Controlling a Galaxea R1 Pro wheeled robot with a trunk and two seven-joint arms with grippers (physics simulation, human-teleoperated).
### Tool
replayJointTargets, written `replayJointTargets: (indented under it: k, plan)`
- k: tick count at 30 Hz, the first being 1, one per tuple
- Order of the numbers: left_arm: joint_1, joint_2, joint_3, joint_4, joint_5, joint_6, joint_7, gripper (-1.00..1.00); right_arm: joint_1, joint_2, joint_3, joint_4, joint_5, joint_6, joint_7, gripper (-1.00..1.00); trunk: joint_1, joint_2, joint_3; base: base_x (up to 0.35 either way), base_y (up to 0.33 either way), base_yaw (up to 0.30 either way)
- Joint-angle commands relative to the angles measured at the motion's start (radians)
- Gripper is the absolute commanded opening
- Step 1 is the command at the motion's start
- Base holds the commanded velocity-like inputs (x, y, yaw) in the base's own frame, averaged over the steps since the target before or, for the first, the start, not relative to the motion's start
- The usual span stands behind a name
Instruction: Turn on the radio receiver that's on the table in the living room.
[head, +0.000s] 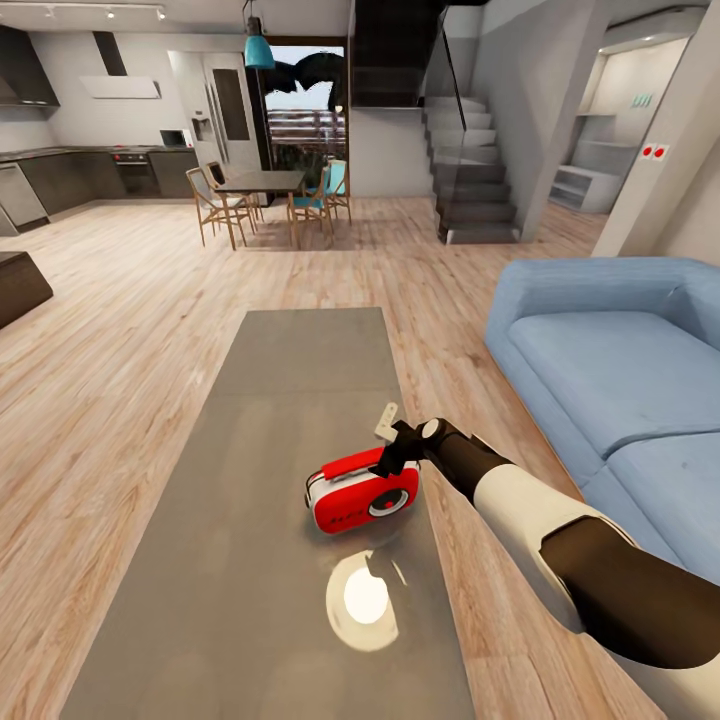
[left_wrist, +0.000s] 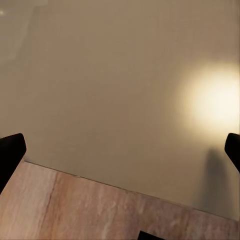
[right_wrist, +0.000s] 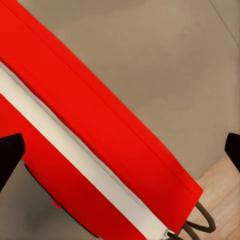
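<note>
The red radio receiver (head: 362, 495), with white sides and a round dial, stands on the long grey table (head: 300, 370) near its right edge. My right gripper (head: 390, 458) hovers right over the radio's top handle, at its right end. In the right wrist view the radio (right_wrist: 90, 135) lies close below the right gripper (right_wrist: 120, 152), whose dark fingertips (right_wrist: 10, 155) stand wide apart, open. My left gripper (left_wrist: 120, 152) is open too, over the glossy table top (left_wrist: 115, 85) near its edge, with nothing between its fingers.
A blue sofa (head: 610, 360) runs close along the table's right side, with a strip of wood floor (head: 470, 540) between. A lamp's bright reflection (head: 365, 598) lies on the table in front of the radio. Dining table with chairs (head: 260, 185) and stairs (head: 470, 170) stand far back.
</note>
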Motion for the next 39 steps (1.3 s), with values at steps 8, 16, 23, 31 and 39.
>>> replayJointTargets:
  k: [8, 16, 23, 31, 39]
  plan:
    - [-0.028, -0.001, 0.007, 0.002, 0.012, 0.144, -0.003, 1.0, 0.0, 0.0, 0.0, 0.0, 0.0, 0.0, 0.004, 1.0, 0.0, 0.0, 0.0, 0.0, 0.0, 0.0]
    - [-0.028, -0.001, 0.007, 0.002, 0.012, 0.142, -0.003, 1.0, 0.0, 0.0, 0.0, 0.0, 0.0, 0.0, 0.005, 1.0, 0.0, 0.0, 0.0, 0.0, 0.0, 0.0]
    - [-0.028, -0.003, 0.007, 0.002, 0.012, 0.141, -0.003, 1.0, 0.0, -0.01, 0.0, 0.0, 0.0, 0.0, 0.013, 1.0, 0.0, 0.0, 0.0, 0.0, 0.0, 0.0]
    - [-0.028, -0.003, 0.007, 0.002, 0.012, 0.141, -0.003, 1.0, 0.0, -0.023, -0.001, 0.0, 0.001, -0.001, 0.011, 1.0, 0.0, 0.0, 0.0, 0.0, 0.0, 0.0]
    - [-0.028, -0.003, 0.007, 0.002, 0.012, 0.141, -0.003, 1.0, -0.001, -0.023, -0.001, 0.0, 0.002, -0.001, 0.011, 1.0, 0.0, 0.0, 0.0, 0.0, 0.0, 0.0]
